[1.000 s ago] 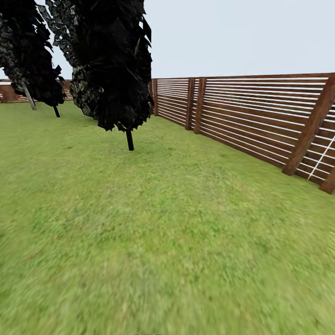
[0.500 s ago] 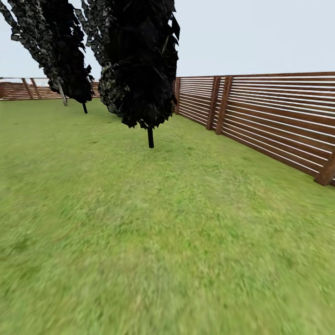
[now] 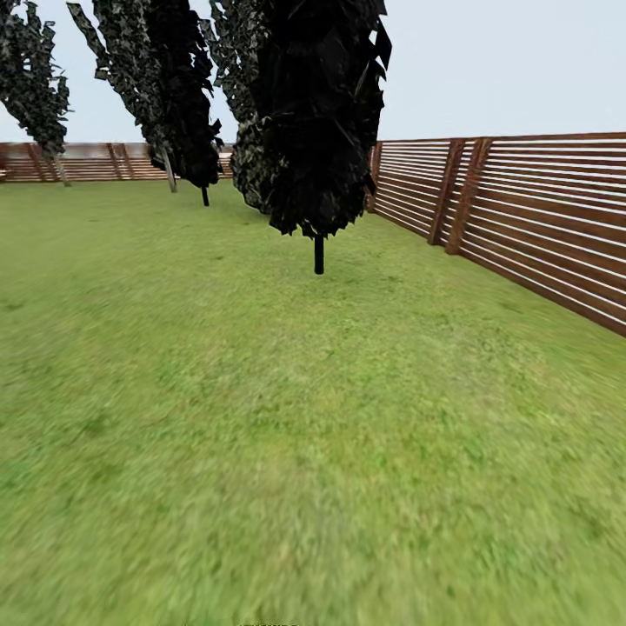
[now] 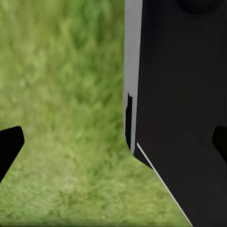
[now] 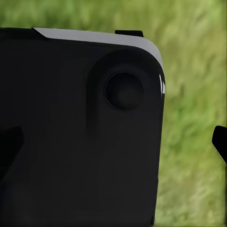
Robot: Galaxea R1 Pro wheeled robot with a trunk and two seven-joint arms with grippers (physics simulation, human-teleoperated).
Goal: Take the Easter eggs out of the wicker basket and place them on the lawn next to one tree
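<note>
While no writing shows, lawn [image 3: 261, 417], dark-trunked tree [image 3: 318, 254], slatted fence [image 3: 539, 217], both claws spread.

The left gripper [image 4: 113, 142] has its jaws spread wide, one dark fingertip [image 4: 9, 144] at each edge of the left wrist view, with nothing between them. The right gripper [image 5: 113, 142] is likewise wide apart and empty. A black, grey-edged part of the robot's body [image 5: 71, 142] lies close beneath each.
</note>
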